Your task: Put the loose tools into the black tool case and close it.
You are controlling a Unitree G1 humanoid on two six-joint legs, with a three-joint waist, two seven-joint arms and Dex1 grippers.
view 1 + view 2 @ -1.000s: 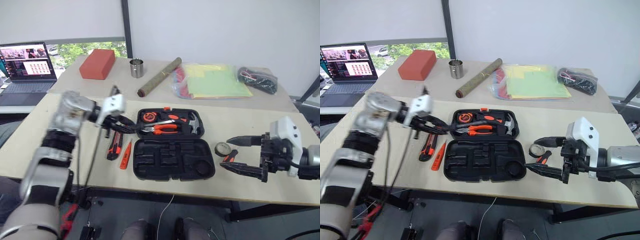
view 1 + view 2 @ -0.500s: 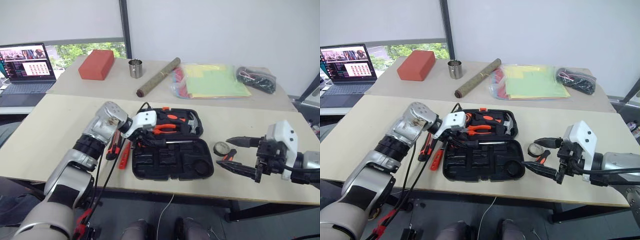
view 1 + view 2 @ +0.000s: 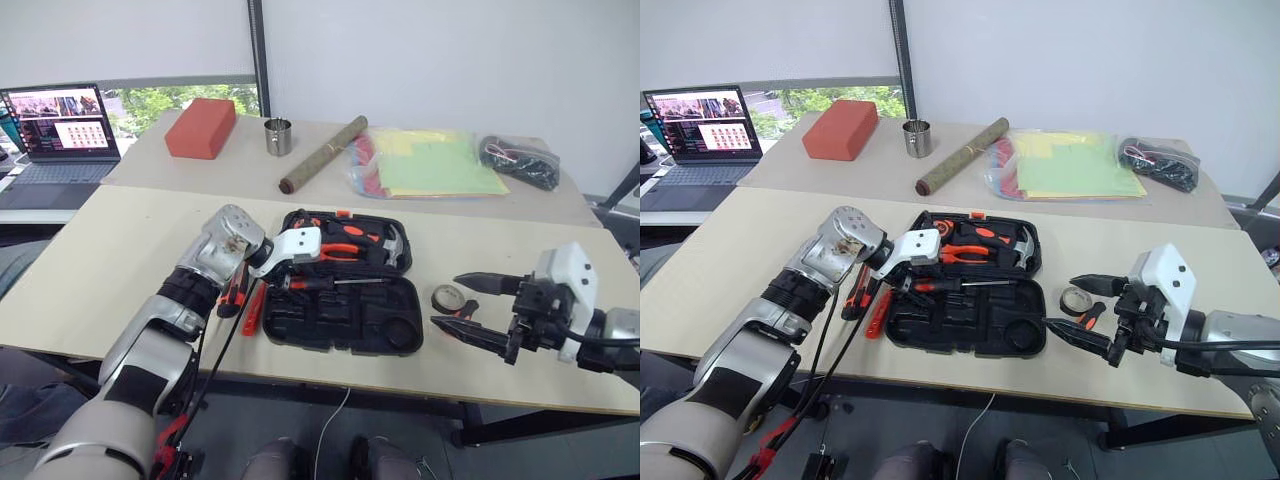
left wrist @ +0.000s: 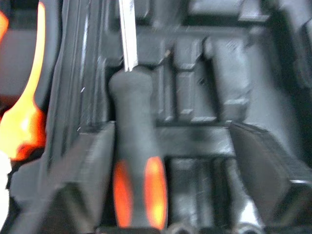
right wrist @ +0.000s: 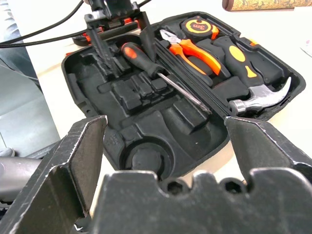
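The black tool case (image 3: 345, 318) lies open on the desk (image 3: 120, 250), near the front edge, its lid toward the back edge. A long screwdriver (image 3: 322, 283) lies in the case along the hinge line, long axis parallel to the desk's front edge; its orange-and-black handle points toward the desk's left edge and its metal shaft toward the right edge.

Your left claw (image 3: 902, 283) sits at the screwdriver's handle end with its fingers (image 4: 85, 170) spread wide. In the left wrist view the handle lies just beside one finger, and you cannot tell whether they touch.

Your right claw (image 3: 470, 308) hovers near the front right corner of the desk, fingers fully apart, holding nothing. A small black tape roll (image 3: 446, 298) lies on the desk just beside it.

More loose orange-and-black tools (image 3: 865, 300) lie on the desk left of the case.
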